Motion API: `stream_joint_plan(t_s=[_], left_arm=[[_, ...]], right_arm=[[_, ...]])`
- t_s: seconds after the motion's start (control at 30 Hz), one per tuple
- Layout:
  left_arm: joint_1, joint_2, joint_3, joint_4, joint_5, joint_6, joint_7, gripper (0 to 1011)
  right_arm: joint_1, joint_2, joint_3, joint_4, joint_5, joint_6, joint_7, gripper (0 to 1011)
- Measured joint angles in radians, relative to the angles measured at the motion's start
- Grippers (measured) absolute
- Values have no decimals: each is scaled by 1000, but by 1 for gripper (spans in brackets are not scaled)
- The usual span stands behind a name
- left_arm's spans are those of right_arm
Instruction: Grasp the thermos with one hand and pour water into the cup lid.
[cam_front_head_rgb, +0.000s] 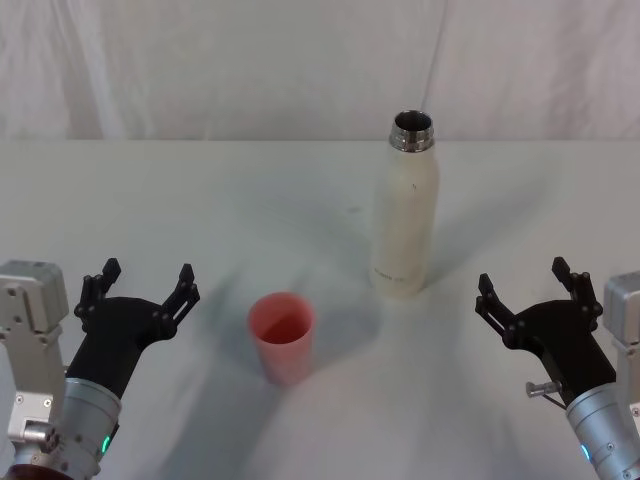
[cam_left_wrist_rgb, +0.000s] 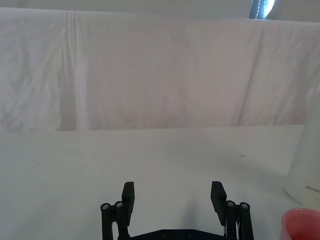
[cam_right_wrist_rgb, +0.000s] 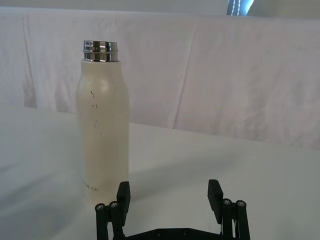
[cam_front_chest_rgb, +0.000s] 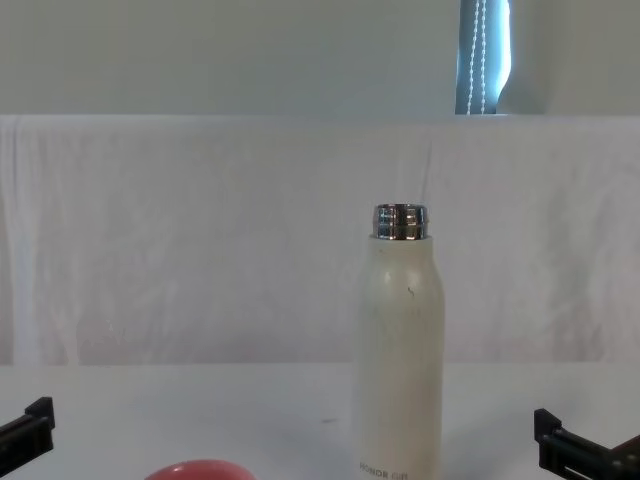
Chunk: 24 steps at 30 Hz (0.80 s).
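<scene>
Head view: uncapped thermos (cam_front_head_rgb: 406, 215) upright far-right of the cup lid (cam_front_head_rgb: 283, 337), both grippers, left (cam_front_head_rgb: 140, 290) and right (cam_front_head_rgb: 528, 292), spread wide and empty; bottle looks rigid, smooth, likely heavy, so grab mid-body.

There is one thermos (cam_front_head_rgb: 406, 218), one cup lid (cam_front_head_rgb: 282, 335), and two grippers: the left gripper (cam_front_head_rgb: 142, 283) and the right gripper (cam_front_head_rgb: 528, 285).
</scene>
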Motion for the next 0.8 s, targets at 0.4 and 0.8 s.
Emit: stream_joint_plan(t_s=[0.4,0.8], left_arm=[[0,0,0,0,0,0,0,1001],[0,0,0,0,0,0,0,1001]], right_arm=[[0,0,0,0,0,0,0,1001],[0,0,0,0,0,0,0,1001]])
